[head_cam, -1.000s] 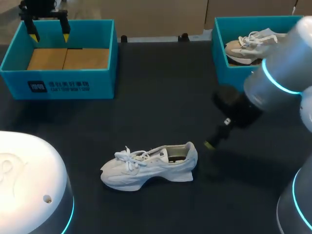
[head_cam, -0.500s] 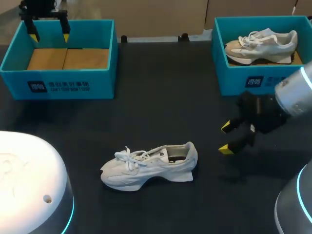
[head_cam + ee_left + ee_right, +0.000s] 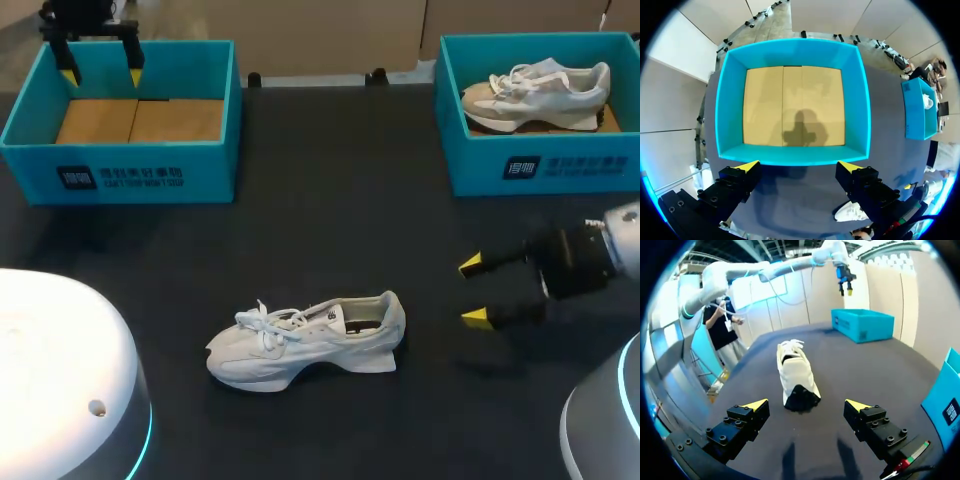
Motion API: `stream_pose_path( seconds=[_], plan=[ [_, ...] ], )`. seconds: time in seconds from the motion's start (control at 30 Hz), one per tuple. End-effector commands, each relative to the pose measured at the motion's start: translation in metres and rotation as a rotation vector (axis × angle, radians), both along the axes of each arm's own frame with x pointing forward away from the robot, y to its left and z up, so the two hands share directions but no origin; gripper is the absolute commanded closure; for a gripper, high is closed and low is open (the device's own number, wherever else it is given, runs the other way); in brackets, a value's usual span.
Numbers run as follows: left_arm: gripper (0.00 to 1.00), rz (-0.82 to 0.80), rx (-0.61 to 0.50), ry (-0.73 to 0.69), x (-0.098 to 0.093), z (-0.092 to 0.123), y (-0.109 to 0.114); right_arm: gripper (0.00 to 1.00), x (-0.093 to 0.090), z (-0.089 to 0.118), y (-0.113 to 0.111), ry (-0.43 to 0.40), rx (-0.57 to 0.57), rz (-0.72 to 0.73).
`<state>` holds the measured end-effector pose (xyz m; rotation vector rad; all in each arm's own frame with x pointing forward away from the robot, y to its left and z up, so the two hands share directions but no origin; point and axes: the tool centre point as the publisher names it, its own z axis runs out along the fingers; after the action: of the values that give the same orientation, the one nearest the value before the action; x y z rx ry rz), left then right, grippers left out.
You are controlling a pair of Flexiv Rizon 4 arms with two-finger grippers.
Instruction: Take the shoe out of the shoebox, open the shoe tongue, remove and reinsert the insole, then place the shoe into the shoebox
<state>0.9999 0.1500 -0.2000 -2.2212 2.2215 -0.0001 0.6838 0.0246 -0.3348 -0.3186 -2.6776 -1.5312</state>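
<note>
A white laced shoe (image 3: 310, 340) stands on its sole in the middle of the black table, toe to the left, heel to the right. In the right wrist view the shoe (image 3: 796, 375) lies ahead of my right gripper (image 3: 806, 404), heel nearest. That right gripper (image 3: 475, 292) hovers level, to the right of the heel, open and empty. The empty teal shoebox (image 3: 120, 178) with a cardboard floor stands at the back left. My left gripper (image 3: 100, 62) hangs open above the box's far side. Seen from the left wrist, the shoebox (image 3: 792, 155) lies straight below my left gripper (image 3: 799, 166).
A second teal box (image 3: 540, 165) at the back right holds another pale shoe (image 3: 535, 90). Bare black table surrounds the white shoe on all sides. The base of my left arm (image 3: 60, 380) fills the front left corner.
My right arm has swung down and to the right, uncovering the right box. Its gripper has turned level and now points at the shoe's heel. The left arm and the shoe stayed still.
</note>
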Motion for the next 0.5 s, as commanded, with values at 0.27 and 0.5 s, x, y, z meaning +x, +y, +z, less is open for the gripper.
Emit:
stream_pose_path(
  seconds=[0.27,0.5],
  plan=[
    [0.00,0.000,0.000,0.000,0.000,0.000,0.000,0.00,0.003,-0.038,-0.014,-0.057,0.177,0.067],
    [0.00,0.000,0.000,0.000,0.000,0.000,0.000,0.00,0.001,-0.047,-0.014,-0.084,0.253,0.127]
  ],
)
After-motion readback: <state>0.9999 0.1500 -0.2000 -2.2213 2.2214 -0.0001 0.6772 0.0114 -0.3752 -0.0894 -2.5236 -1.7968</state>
